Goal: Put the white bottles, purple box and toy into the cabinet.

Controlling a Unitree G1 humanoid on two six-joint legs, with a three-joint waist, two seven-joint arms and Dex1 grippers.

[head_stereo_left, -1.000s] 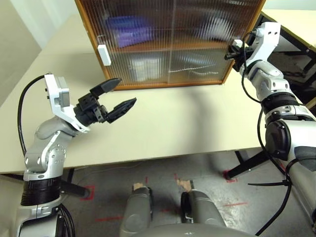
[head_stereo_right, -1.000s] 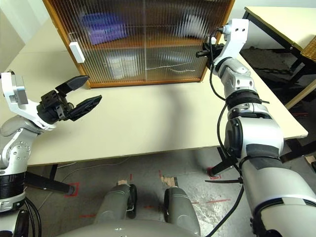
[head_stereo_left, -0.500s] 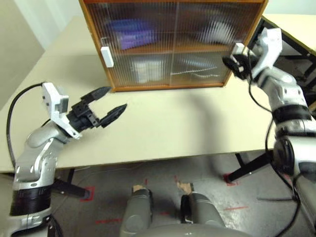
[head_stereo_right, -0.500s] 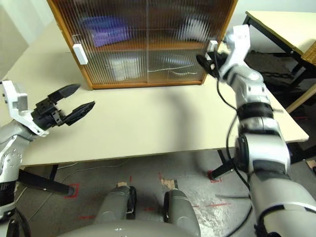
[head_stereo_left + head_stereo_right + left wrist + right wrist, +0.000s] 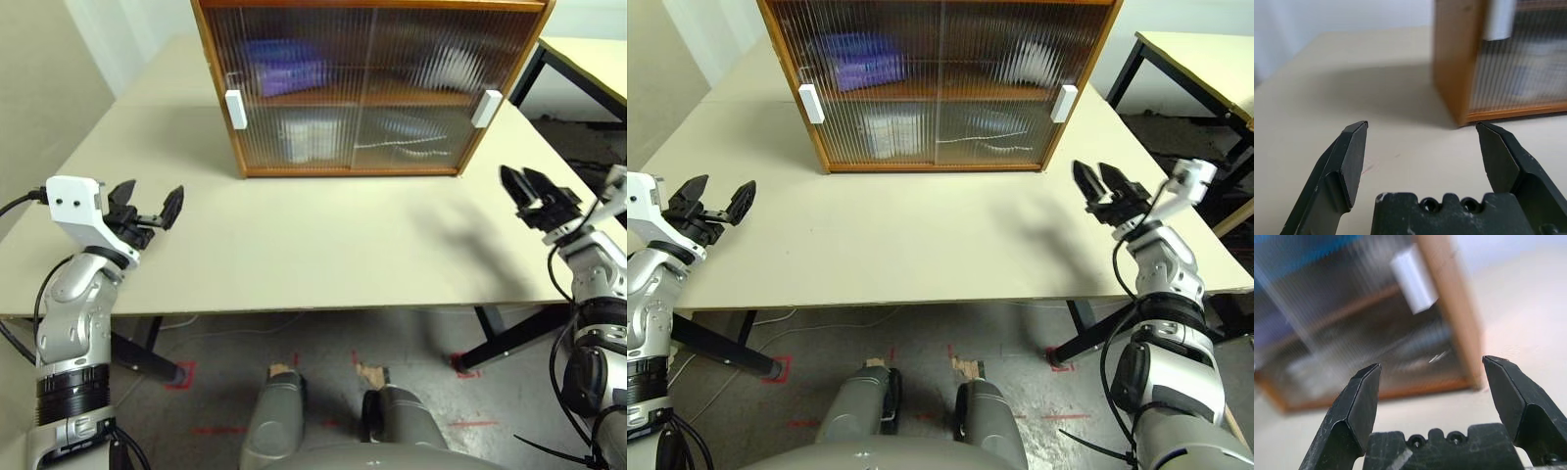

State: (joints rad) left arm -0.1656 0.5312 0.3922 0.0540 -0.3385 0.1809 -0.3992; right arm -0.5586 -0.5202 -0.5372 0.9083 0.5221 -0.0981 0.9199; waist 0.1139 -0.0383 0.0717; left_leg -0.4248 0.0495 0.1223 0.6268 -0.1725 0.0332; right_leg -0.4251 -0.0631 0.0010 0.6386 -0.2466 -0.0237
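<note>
At the back of the desk (image 5: 323, 235) stands the cabinet (image 5: 367, 88), both ribbed doors drawn shut, a white handle (image 5: 235, 109) at its left edge and another (image 5: 486, 108) at its right. No writing can be read anywhere — the ribbed panes smear everything behind them into soft shapes. Through them, on the upper shelf, the purple box (image 5: 286, 70) lies at the left and a pale blur at the right may be the toy (image 5: 1031, 61), though I cannot tell for sure. Below, the white bottles (image 5: 308, 138) show as one white patch at the left, with a thin pale streak beside them. Well apart at the desk's two sides, the left gripper (image 5: 145, 208) and the right gripper (image 5: 529, 191) hang over the surface with jaws spread wide and nothing between them. Only the wrist views come in close — the left one takes in the cabinet's wooden left corner (image 5: 1454, 63) and bare desk, the right one the right handle (image 5: 1413, 278) and the lower right corner.
</note>
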